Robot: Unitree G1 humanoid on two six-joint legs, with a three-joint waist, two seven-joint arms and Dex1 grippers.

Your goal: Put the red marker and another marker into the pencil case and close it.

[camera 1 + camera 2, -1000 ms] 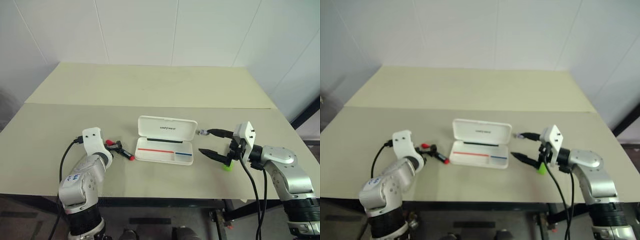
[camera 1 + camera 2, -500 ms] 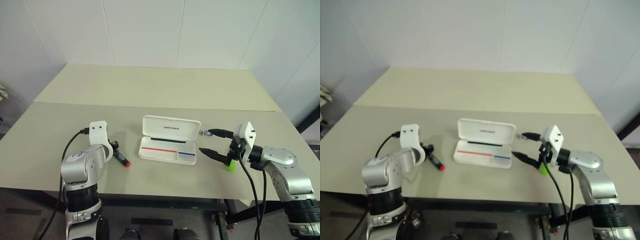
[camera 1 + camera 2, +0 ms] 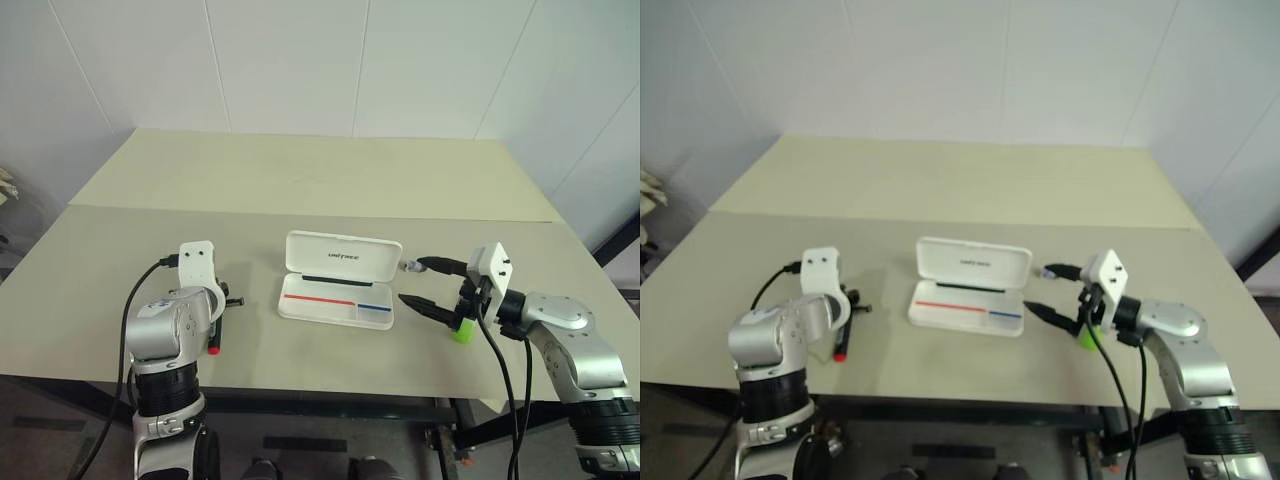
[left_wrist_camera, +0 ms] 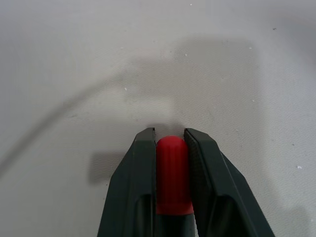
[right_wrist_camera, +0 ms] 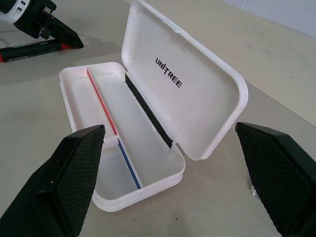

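the left gripper (image 4: 170,153) pinches the red marker (image 4: 171,173) right at its rounded tip, so it could swing or slip on the way to the open pencil case (image 3: 335,305), while the right gripper (image 3: 428,284) waits spread wide by the case's right end.

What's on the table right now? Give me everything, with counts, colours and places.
table: one, pale beige, holding everything below.
pencil case: one, white, lid open, red and blue stripes inside, mid-table between the arms.
red marker: one, red and black, to the case's left, clamped in the left pincer.
green marker: one, light green, to the case's right, under the right arm.
small grey piece: one, by the case's right end, beside the upper right finger.
left pincer: black, shut on the red marker.
right pincer: black, open, aimed at the case.
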